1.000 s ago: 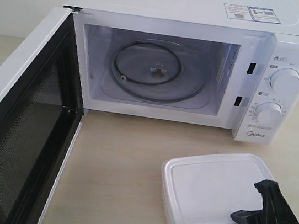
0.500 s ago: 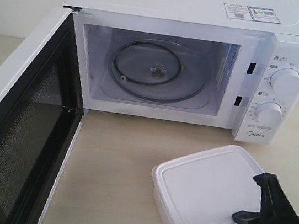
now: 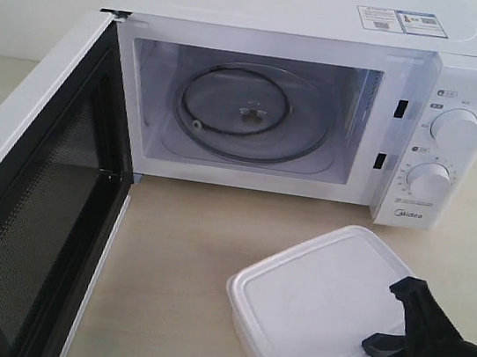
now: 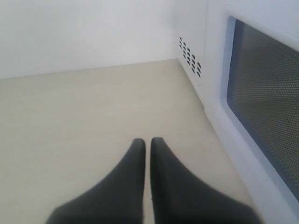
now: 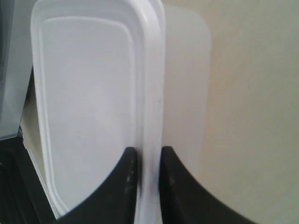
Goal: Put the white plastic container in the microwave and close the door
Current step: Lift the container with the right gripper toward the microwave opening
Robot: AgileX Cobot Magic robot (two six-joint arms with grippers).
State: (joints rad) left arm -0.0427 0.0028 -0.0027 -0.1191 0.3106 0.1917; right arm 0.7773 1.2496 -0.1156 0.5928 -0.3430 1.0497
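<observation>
Status: right gripper (image 3: 384,316) is pinched on the lid rim of the white plastic container (image 3: 305,308), at its right-hand corner. The container is tilted, in front of the microwave (image 3: 315,12) and outside the cavity. It's probably off the table (image 3: 183,259), but that's hard to confirm. The door (image 3: 22,201) is swung wide open. The left gripper (image 4: 147,142) has its fingers pressed together on nothing, beside the door's outer window.

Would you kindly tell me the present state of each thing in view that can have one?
White countertop microwave: open, holding only its glass turntable.
White door with dark mesh window: swung wide open.
White plastic lidded container: lid on, outside the microwave.
Right gripper: shut on the container's rim.
Left gripper: shut, holding nothing.
</observation>
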